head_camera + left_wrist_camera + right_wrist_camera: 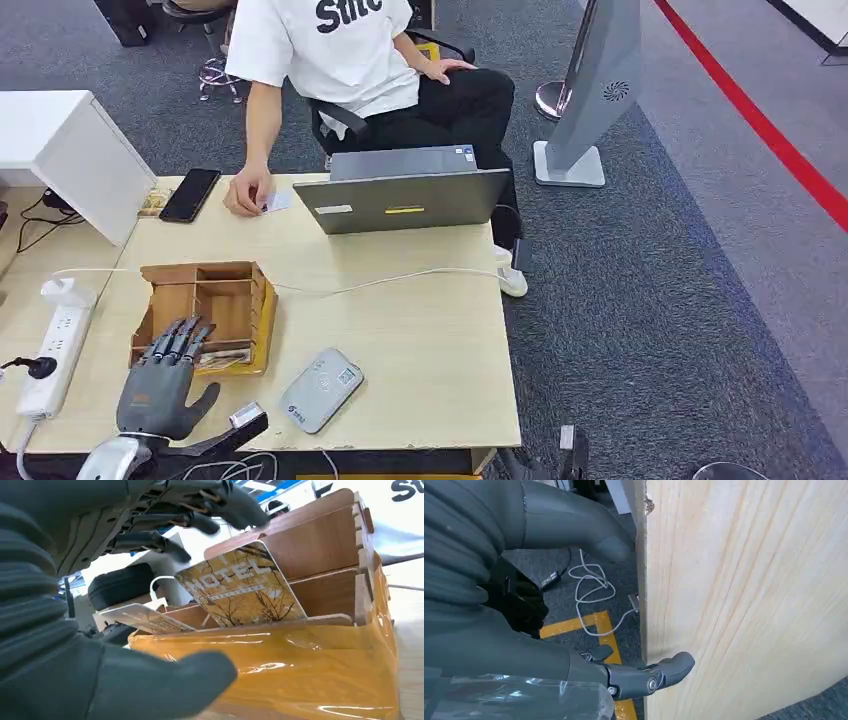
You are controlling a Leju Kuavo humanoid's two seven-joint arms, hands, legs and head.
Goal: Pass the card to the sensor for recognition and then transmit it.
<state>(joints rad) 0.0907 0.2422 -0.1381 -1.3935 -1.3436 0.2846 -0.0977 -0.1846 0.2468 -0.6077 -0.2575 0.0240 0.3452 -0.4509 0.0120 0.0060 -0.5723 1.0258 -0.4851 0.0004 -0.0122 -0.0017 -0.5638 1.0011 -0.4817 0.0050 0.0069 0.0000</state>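
A yellow hotel card (240, 587) stands tilted in the near compartment of a wooden box (236, 296) wrapped in yellow film; a paler card (145, 617) lies beside it. My left hand (160, 385) rests at the box's near edge, fingers (200, 510) spread over the cards and thumb (165, 680) below, holding nothing. The grey card sensor (322, 388) lies flat on the table just right of the box. My right hand (574, 595) hangs beside the table's edge (644, 580), fingers (644, 677) and thumb apart, with nothing between them.
A person sits at the far side, one hand on a small card (276, 201). A grey laptop (405, 195), black phone (190, 193), white panel (95, 165), power strip (55, 350) and a white cable (400, 278) across the table lie around.
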